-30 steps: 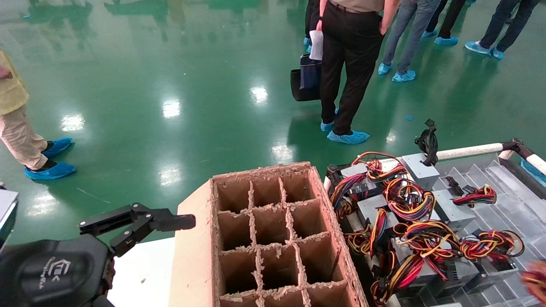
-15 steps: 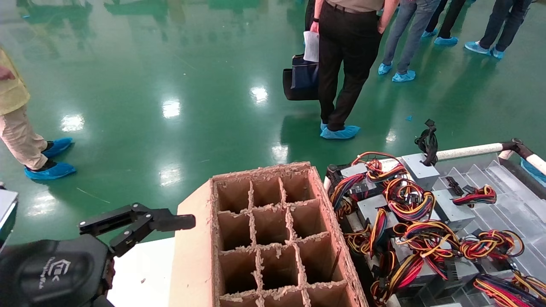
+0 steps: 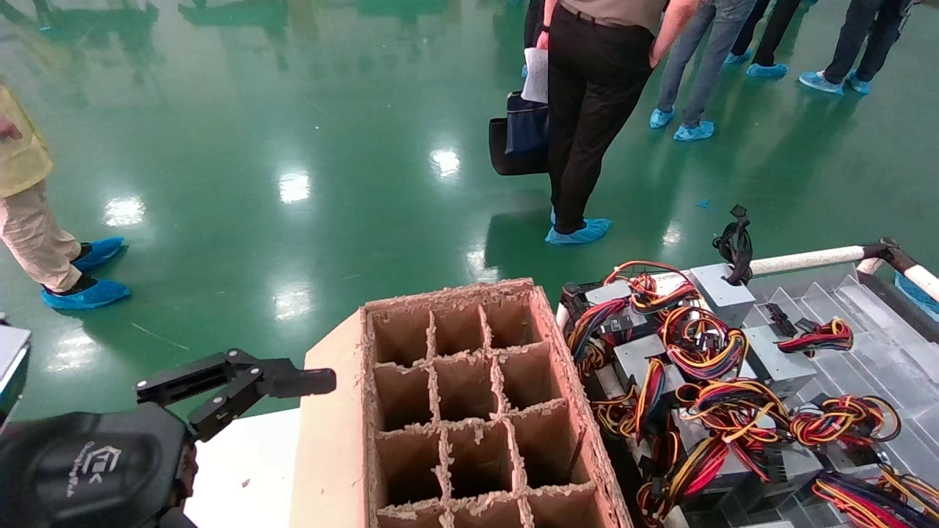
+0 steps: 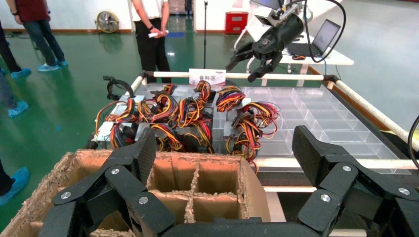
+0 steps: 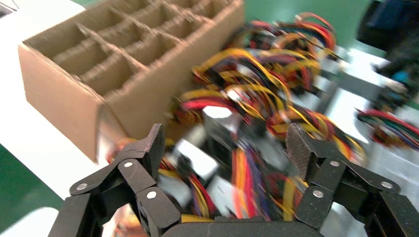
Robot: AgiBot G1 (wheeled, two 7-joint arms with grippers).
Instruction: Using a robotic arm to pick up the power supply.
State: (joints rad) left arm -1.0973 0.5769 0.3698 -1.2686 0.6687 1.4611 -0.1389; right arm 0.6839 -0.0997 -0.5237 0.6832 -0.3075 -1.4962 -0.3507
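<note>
I'm moving the right gripper (image 5: 225, 143), jaws wide and empty, over the power supplies (image 5: 247, 148) beside the carton (image 5: 99, 64), aiming for casing, not cables.

L hand (image 3: 235, 389) parked; R hand (image 5: 225, 148) open, prob. hovering.

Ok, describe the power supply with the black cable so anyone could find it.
Start at the clear divided tray right of the cardboard box. By its far white rail sits a grey power supply; unlike its neighbours' coloured wires, its cable bundle is black.
</note>
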